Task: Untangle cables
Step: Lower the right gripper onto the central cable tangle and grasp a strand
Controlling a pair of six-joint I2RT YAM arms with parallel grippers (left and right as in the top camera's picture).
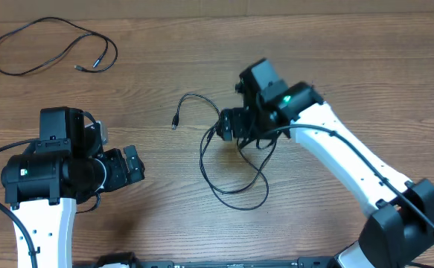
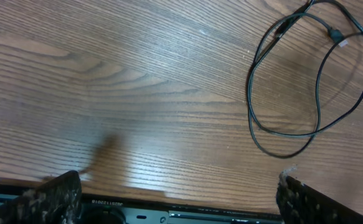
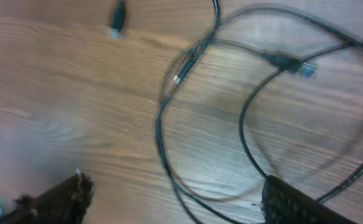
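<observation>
One thin black cable (image 1: pixel 30 45) lies apart in a loose loop at the table's far left. Two more cables (image 1: pixel 235 175) lie looped over each other in the middle, one plug end (image 1: pixel 176 121) reaching left. My right gripper (image 1: pixel 228 125) hovers over the top of this tangle, open and empty; in the right wrist view the loops (image 3: pixel 169 143) run between its fingers (image 3: pixel 175 199), with a silver-tipped plug (image 3: pixel 290 63) above. My left gripper (image 1: pixel 135 165) is open and empty, left of the tangle; the left wrist view shows the loops (image 2: pixel 274 134) at upper right, beyond its fingers (image 2: pixel 178 196).
The wooden table (image 1: pixel 336 52) fills the views. The left arm's white body (image 1: pixel 42 216) stands at the front left and the right arm's (image 1: pixel 350 160) crosses the right side. The table's front edge (image 2: pixel 169 202) lies in front of the left gripper.
</observation>
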